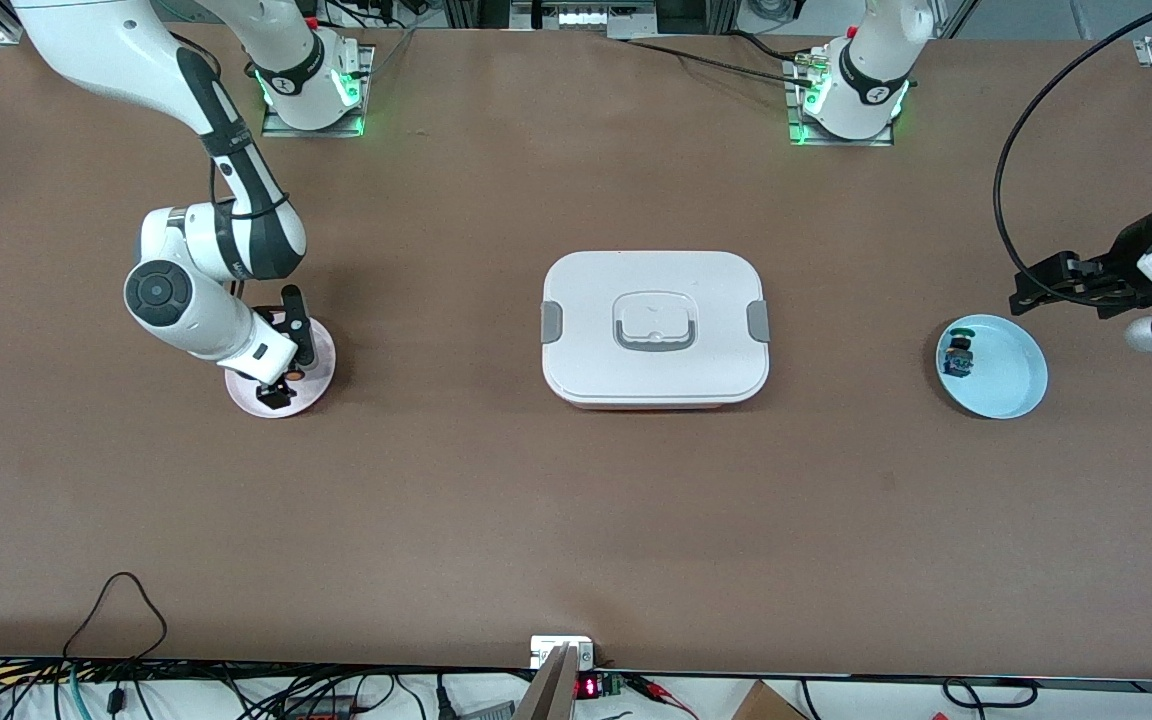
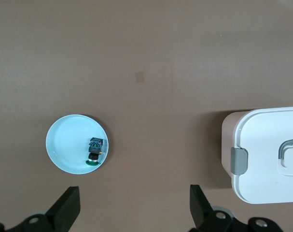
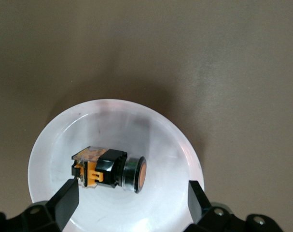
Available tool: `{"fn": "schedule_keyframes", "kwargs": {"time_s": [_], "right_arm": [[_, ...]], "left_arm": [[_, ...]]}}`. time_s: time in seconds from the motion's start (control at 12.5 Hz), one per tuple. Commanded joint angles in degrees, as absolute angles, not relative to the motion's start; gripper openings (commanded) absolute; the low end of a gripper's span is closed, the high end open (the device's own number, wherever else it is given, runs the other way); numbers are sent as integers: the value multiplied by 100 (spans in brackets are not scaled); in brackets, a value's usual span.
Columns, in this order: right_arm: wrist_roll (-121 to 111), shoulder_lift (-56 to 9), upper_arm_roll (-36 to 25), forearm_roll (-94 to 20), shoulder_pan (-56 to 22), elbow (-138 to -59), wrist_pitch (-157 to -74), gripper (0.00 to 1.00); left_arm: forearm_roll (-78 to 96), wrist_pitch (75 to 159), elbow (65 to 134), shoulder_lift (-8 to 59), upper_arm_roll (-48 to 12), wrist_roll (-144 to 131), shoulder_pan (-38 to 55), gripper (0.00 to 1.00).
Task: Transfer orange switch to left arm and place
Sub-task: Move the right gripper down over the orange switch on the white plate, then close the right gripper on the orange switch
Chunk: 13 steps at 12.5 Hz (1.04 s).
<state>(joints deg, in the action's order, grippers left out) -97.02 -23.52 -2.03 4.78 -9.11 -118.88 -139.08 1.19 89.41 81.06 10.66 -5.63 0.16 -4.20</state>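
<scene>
The orange switch (image 3: 110, 171) lies on its side in a small pale pink plate (image 3: 112, 121) toward the right arm's end of the table. An orange bit of the switch shows in the front view (image 1: 294, 373). My right gripper (image 3: 132, 205) is open and low over this plate (image 1: 238, 392), with the switch below its fingers (image 3: 64, 203) and untouched. It also shows in the front view (image 1: 288, 362). The white box (image 1: 654, 325) sits at the table's middle. My left gripper (image 2: 132, 208) is open and empty, up beside a blue plate (image 1: 1011, 375).
The blue plate (image 2: 64, 145) holds a switch with a green cap and blue body (image 2: 94, 151), which also shows in the front view (image 1: 958, 355). The box (image 2: 267, 154) lies between the two plates. Cables hang along the table edge nearest the front camera.
</scene>
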Motion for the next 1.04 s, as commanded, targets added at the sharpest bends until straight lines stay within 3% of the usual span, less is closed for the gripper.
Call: {"fn": "schedule_keyframes", "kwargs": {"time_s": [0.0,0.96], "right_arm": [[-9870,-2276,-185,396,-809,-12197,-14193,100],[-9791,-2303,-176,396,-747,-12463,-14528,100]], "left_arm": [[-140,8912,8095,1011,-685,88,-413,100],[-53,8912,8060,896,-685,53,-536,100]]}}
